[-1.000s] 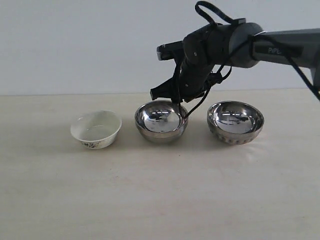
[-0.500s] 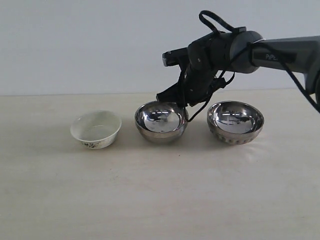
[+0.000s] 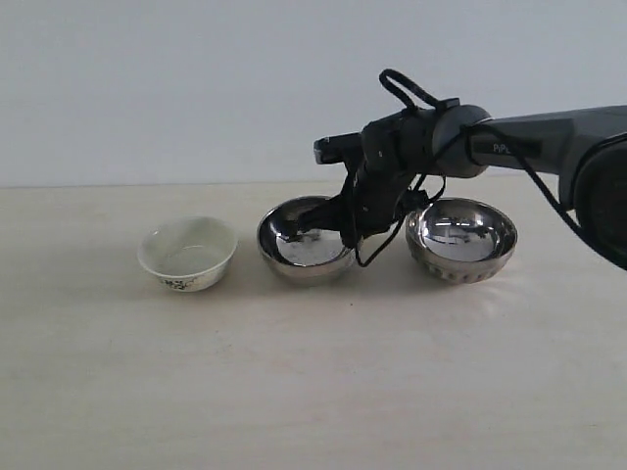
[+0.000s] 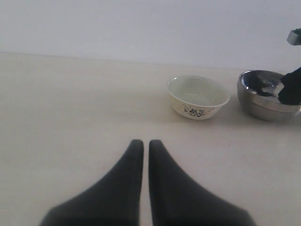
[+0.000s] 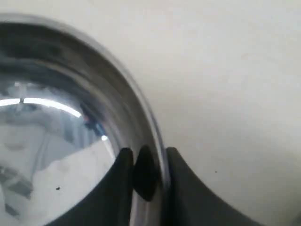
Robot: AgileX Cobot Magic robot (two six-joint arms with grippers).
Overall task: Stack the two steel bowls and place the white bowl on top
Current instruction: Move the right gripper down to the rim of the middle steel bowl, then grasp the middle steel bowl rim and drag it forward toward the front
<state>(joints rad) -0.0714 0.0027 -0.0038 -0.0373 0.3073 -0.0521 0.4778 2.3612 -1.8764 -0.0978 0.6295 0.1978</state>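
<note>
Exterior view: on the table [image 3: 313,392], the white bowl [image 3: 188,255] sits left of centre, the smooth bowl [image 3: 294,250] at centre, the ribbed bowl [image 3: 460,238] right. The right end effector [image 3: 350,232] pinches the smooth bowl's right rim; it seems slightly tipped. Left wrist view: the left end effector [image 4: 146,147], bottom centre, is clenched on nothing. Right wrist view: fingers [image 5: 183,188] straddle that rim.

The pale table [image 3: 294,392] carries the white bowl [image 3: 188,253], a smooth steel bowl [image 3: 304,245] and a ribbed steel bowl [image 3: 460,240].
</note>
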